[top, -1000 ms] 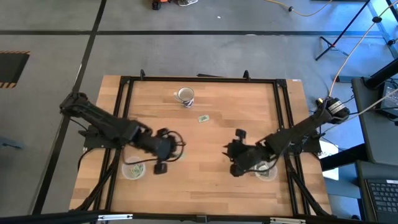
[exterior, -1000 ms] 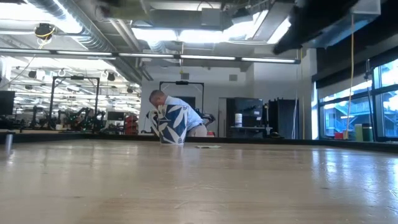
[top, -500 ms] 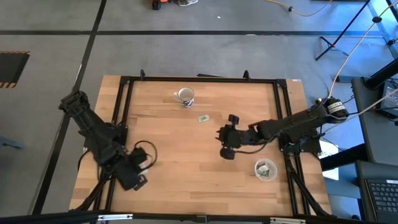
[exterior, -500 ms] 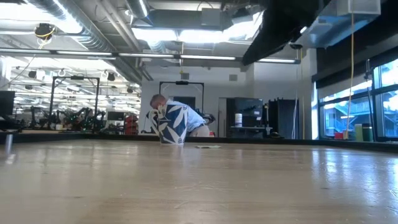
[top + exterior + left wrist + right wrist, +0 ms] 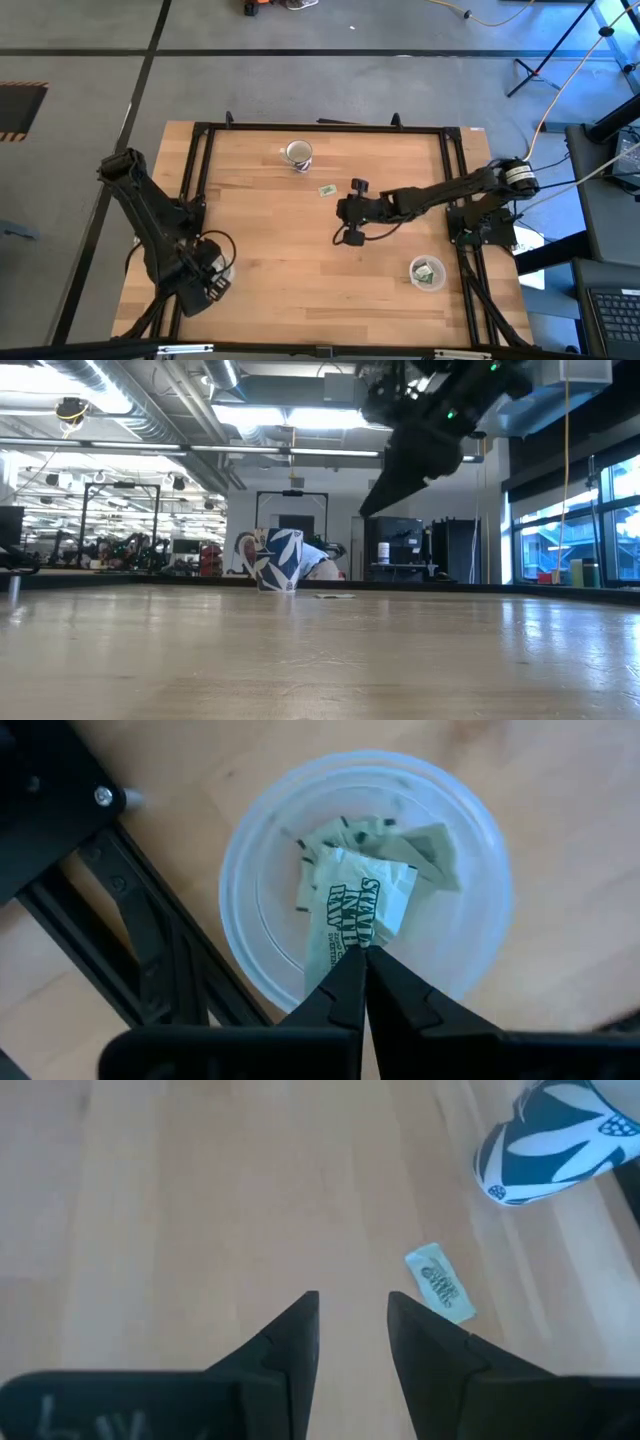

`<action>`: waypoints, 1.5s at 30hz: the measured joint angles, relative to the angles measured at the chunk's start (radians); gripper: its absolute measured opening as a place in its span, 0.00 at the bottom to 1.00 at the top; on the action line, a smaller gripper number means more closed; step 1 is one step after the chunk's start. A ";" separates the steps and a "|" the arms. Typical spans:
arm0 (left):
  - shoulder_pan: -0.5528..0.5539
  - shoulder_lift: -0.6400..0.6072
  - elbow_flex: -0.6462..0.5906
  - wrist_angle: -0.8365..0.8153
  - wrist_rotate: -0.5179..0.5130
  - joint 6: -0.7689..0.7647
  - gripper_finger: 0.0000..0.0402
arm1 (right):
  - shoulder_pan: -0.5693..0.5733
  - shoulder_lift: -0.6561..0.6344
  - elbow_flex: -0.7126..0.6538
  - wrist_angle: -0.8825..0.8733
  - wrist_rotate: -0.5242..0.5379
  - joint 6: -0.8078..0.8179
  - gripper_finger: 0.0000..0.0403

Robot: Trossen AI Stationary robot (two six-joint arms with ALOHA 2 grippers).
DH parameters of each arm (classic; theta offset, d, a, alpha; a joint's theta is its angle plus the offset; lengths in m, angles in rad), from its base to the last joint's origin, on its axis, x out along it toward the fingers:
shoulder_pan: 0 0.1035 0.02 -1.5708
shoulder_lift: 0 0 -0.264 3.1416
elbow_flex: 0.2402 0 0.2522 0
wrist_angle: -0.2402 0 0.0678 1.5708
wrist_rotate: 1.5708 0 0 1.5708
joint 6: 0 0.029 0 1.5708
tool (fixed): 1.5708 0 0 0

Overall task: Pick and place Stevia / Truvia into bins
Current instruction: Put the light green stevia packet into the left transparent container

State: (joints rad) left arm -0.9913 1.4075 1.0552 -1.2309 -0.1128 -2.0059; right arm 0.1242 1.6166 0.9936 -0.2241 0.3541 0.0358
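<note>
My left gripper (image 5: 365, 960) hangs over the left bin (image 5: 260, 850), a clear cup at the table's near left that holds several Stevia packets, and is shut on one green-and-white Stevia packet (image 5: 362, 905). In the high view my left gripper (image 5: 205, 282) covers that cup. My right gripper (image 5: 342, 210) is open above mid-table, its fingers (image 5: 290, 1335) short of a lone packet (image 5: 440, 1282) (image 5: 326, 190) lying flat on the wood. The right bin (image 5: 428, 272) stands near right with packets inside. My left gripper pinches one edge of the Stevia packet (image 5: 360, 942) between its two fingertips, coming from above and pointing down. The packet hangs below the fingers, over the cup's mouth and above the packets lying inside.
A white mug with a blue pattern (image 5: 297, 153) (image 5: 278, 565) stands at the far middle, just beyond the lone packet (image 5: 335, 596). Black frame rails (image 5: 150, 950) run beside the left cup. Bare wood lies between the two arms.
My left gripper has swung from mid-table toward the near left corner, sinking and rolling its wrist, and now stands over the left cup. My right gripper has moved from above the right cup toward the far left, nearing the lone packet, its fingers still apart.
</note>
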 joint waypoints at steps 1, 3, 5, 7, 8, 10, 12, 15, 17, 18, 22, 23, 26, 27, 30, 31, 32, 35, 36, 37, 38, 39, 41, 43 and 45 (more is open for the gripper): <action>0.001 0.001 -0.008 0.003 -0.001 0.000 0.01 | -0.011 0.008 0.000 0.006 -0.001 -0.014 0.31; 0.005 0.001 -0.019 0.001 -0.003 0.000 0.02 | -0.034 0.021 0.000 0.008 -0.001 -0.019 0.31; 0.006 0.001 -0.020 0.003 -0.017 0.000 0.03 | -0.055 0.031 0.000 0.006 -0.005 -0.019 0.31; 0.006 0.001 -0.020 0.004 -0.034 0.000 0.05 | -0.080 0.040 0.000 0.008 -0.036 -0.019 0.31; 0.006 0.001 -0.020 0.004 -0.042 0.000 0.06 | -0.091 0.045 0.000 0.008 -0.061 -0.019 0.31; 0.006 0.001 -0.020 0.006 -0.046 0.001 0.08 | -0.115 0.055 0.000 0.016 -0.102 -0.020 0.31; 0.006 0.001 -0.020 0.010 -0.042 0.001 0.11 | -0.135 0.064 0.000 0.036 -0.122 -0.024 0.31; 0.006 0.001 -0.020 0.016 -0.030 0.003 0.16 | -0.156 0.070 0.000 0.042 -0.123 -0.045 0.31; 0.005 0.001 -0.020 0.016 -0.025 0.005 0.19 | -0.168 0.070 0.000 0.043 -0.123 -0.064 0.31; 0.005 0.001 -0.020 0.016 -0.026 0.012 0.20 | -0.173 0.070 0.000 0.043 -0.123 -0.072 0.31; 0.005 0.001 -0.020 0.016 -0.068 0.012 0.21 | -0.207 0.070 0.000 0.045 -0.149 -0.097 0.31; 0.005 0.001 -0.020 0.016 -0.083 0.012 0.21 | -0.220 0.070 0.000 0.050 -0.173 -0.094 0.31; 0.006 0.001 -0.020 0.016 -0.103 0.011 0.21 | -0.261 0.076 0.000 0.101 -0.257 -0.093 0.31; 0.007 0.001 -0.021 0.016 -0.103 0.011 0.21 | -0.273 0.081 0.000 0.122 -0.270 -0.095 0.31; 0.008 0.001 -0.021 0.023 -0.103 0.011 0.21 | -0.305 0.105 0.000 0.183 -0.278 -0.097 0.31; 0.008 0.001 -0.021 0.026 -0.103 0.011 0.21 | -0.315 0.114 0.000 0.187 -0.279 -0.097 0.31; 0.008 0.001 -0.021 0.028 -0.103 0.011 0.21 | -0.324 0.125 0.000 0.198 -0.279 -0.095 0.31; 0.008 0.001 -0.021 0.043 -0.103 0.011 0.21 | -0.344 0.162 0.000 0.195 -0.280 -0.076 0.31; 0.008 0.001 -0.021 0.051 -0.103 0.011 0.21 | -0.349 0.175 0.000 0.192 -0.280 -0.070 0.31; 0.008 0.001 -0.021 0.055 -0.103 0.011 0.21 | -0.353 0.190 0.000 0.194 -0.280 -0.068 0.31; 0.008 0.001 -0.021 0.055 -0.102 0.011 0.21 | -0.356 0.204 0.000 0.200 -0.280 -0.068 0.31; 0.008 0.001 -0.021 0.054 -0.102 0.011 0.21 | -0.359 0.218 0.000 0.200 -0.280 -0.067 0.31; 0.008 0.001 -0.021 0.054 -0.102 0.011 0.21 | -0.366 0.251 0.000 0.197 -0.281 -0.066 0.31; 0.008 0.001 -0.021 0.054 -0.102 0.011 0.21 | -0.371 0.278 0.000 0.196 -0.281 -0.066 0.31; 0.008 0.001 -0.021 0.054 -0.098 0.011 0.21 | -0.376 0.300 0.001 0.204 -0.284 -0.066 0.31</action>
State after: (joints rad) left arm -0.9836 1.4082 1.0337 -1.1770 -0.2111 -1.9945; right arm -0.2519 1.9168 0.9949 -0.0201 0.0699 -0.0302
